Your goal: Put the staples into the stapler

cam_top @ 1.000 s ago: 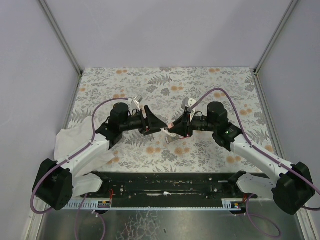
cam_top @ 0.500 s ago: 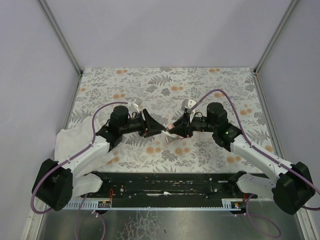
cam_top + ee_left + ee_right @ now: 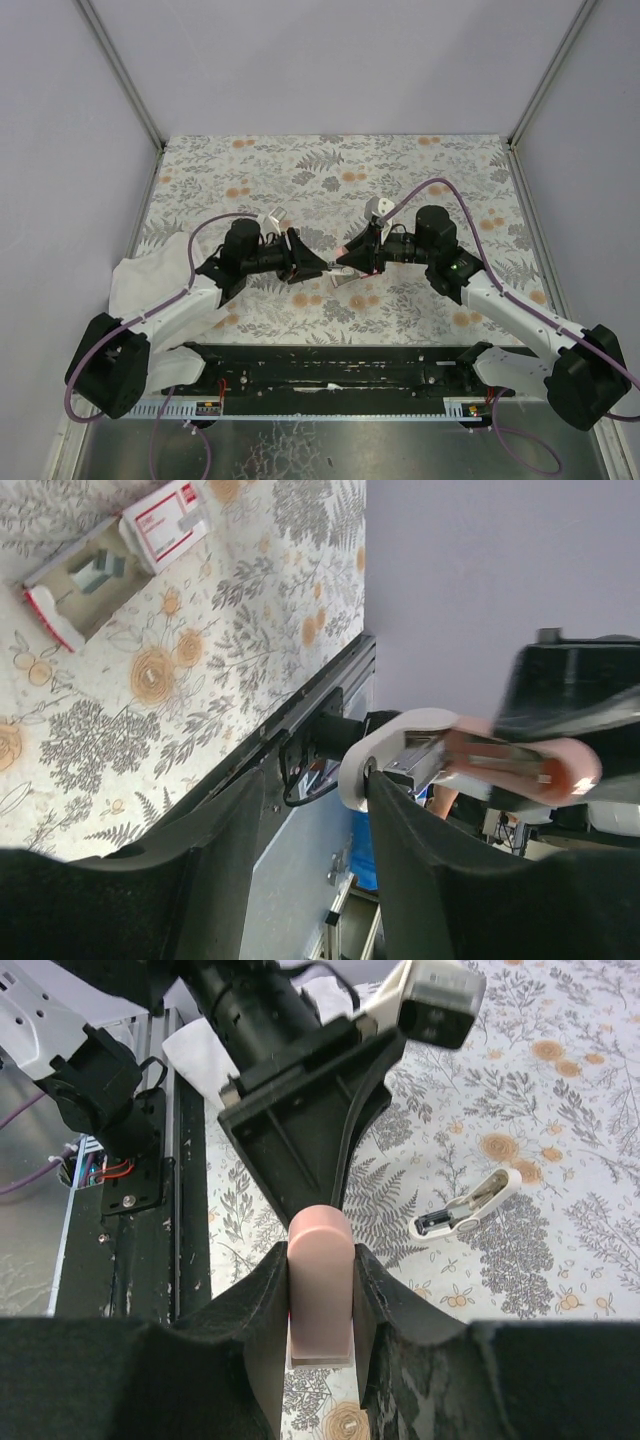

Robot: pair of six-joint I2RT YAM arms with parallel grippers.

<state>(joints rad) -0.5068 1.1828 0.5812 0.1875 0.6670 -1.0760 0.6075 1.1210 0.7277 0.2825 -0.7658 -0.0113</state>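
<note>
My right gripper [image 3: 320, 1260] is shut on the stapler [image 3: 320, 1275], a salmon-pink bar on a white base, and holds it above the table at the centre [image 3: 346, 262]. In the left wrist view the stapler [image 3: 470, 765] shows a white rounded end and a metal channel. That end sits right by one finger [image 3: 420, 860] of my partly closed left gripper [image 3: 315, 810], which faces the right one [image 3: 318, 266]. The red staples box [image 3: 165, 525] with its pale label lies on the table. Its tan tray [image 3: 85, 580] is slid out, with a small strip inside.
A small white device with a dark metal insert [image 3: 465, 1210] lies on the flowered table [image 3: 430, 170]. A white cloth [image 3: 140, 285] lies at the left edge. A black rail [image 3: 330, 375] runs along the near edge. Grey walls enclose the table.
My left gripper has shifted slightly toward the near edge and turned, staying tip to tip with the right gripper. The right gripper still holds the stapler in about the same place.
</note>
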